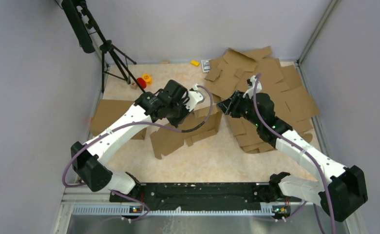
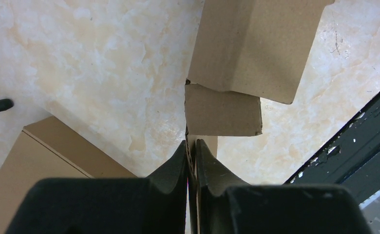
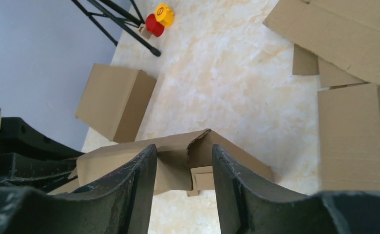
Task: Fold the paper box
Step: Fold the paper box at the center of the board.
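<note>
Sitting near the middle of the table (image 1: 217,161) as a half-raised paper box (image 1: 171,139), with the long axis running left to right in the top view. Slanting a little toward the far side at the right end, and spreading loose flaps flat at the near left end. Being pinched along a thin upright wall by the left gripper (image 2: 192,148), fingers pressing nearly together on the cardboard edge. Being straddled at a creased, slightly torn corner by the right gripper (image 3: 184,146), fingers standing well apart on either side; not showing whether either pad is touching the board.

Hiding much of its middle and far wall under the left wrist in the top view. Running off the upper edge in the left wrist view, showing only two flaps there. Blurring into dark shapes at the near fingers in both wrist views.

Sharing a pale, marble-patterned top with a heap of flat cardboard blanks (image 1: 280,87) at the far right and a folded cardboard box (image 1: 107,114) at the left. Also sharing it with a red knob (image 1: 141,82) and a yellow knob (image 1: 147,77) beside a black tripod (image 1: 111,53). Standing inside plain grey walls (image 1: 27,97), with a black rail (image 1: 198,190) along the near edge.
</note>
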Controlling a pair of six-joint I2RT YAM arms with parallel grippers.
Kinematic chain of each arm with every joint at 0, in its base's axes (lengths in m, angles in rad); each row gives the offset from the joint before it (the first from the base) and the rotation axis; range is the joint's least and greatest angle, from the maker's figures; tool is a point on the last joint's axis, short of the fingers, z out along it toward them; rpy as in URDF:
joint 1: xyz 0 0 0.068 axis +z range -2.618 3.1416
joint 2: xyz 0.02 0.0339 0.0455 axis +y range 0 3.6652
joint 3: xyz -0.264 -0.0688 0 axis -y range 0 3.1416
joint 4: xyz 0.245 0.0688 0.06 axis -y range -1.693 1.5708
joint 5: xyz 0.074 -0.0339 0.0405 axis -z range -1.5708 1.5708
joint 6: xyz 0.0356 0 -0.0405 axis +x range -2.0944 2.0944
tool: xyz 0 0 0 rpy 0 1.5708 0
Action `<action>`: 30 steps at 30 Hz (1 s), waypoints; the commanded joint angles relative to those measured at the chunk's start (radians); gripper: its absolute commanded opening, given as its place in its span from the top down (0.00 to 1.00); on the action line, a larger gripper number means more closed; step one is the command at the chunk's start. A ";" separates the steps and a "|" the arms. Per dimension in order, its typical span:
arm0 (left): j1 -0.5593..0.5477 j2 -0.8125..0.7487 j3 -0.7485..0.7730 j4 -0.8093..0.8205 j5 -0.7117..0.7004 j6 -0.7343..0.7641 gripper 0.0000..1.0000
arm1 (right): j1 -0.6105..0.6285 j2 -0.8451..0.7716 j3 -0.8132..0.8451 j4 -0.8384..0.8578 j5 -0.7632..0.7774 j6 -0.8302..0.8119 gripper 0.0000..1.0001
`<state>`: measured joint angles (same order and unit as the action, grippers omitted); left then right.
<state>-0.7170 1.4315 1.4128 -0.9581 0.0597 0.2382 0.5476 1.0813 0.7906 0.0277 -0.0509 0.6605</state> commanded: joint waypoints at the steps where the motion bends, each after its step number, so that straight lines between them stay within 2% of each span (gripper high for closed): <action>1: -0.009 0.007 0.016 0.017 0.009 0.010 0.89 | -0.006 -0.015 -0.010 0.014 -0.068 0.018 0.56; 4: -0.009 0.015 0.023 0.022 0.012 0.012 0.88 | -0.006 -0.037 -0.032 0.016 -0.056 0.022 0.57; 6: -0.010 0.013 0.024 0.033 0.013 0.015 0.87 | -0.006 -0.047 -0.042 0.018 -0.048 0.020 0.62; 12: -0.010 -0.012 0.025 0.045 0.041 0.000 0.67 | -0.008 -0.050 -0.040 0.011 -0.037 -0.005 0.64; 15: -0.010 -0.034 0.011 0.059 0.053 0.004 0.67 | -0.008 -0.050 -0.037 0.027 -0.044 -0.023 0.64; 16: -0.011 -0.038 0.007 0.060 0.060 0.010 0.71 | -0.008 -0.053 -0.039 0.041 -0.049 -0.030 0.63; 19: -0.010 -0.042 -0.005 0.058 0.068 0.021 0.83 | -0.016 -0.082 -0.043 0.054 -0.040 -0.038 0.49; 22: -0.013 -0.039 -0.009 0.054 0.042 0.025 0.86 | -0.044 -0.119 -0.034 0.050 -0.049 -0.033 0.43; 26: -0.019 -0.045 -0.013 0.054 0.038 0.031 0.88 | -0.054 -0.143 -0.021 0.069 -0.135 -0.055 0.43; 30: -0.027 -0.058 -0.024 0.063 0.031 0.051 0.88 | -0.054 -0.126 0.010 0.044 -0.120 -0.052 0.26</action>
<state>-0.7326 1.4204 1.3994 -0.9344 0.0925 0.2581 0.4995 0.9531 0.7475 0.0460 -0.1493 0.6281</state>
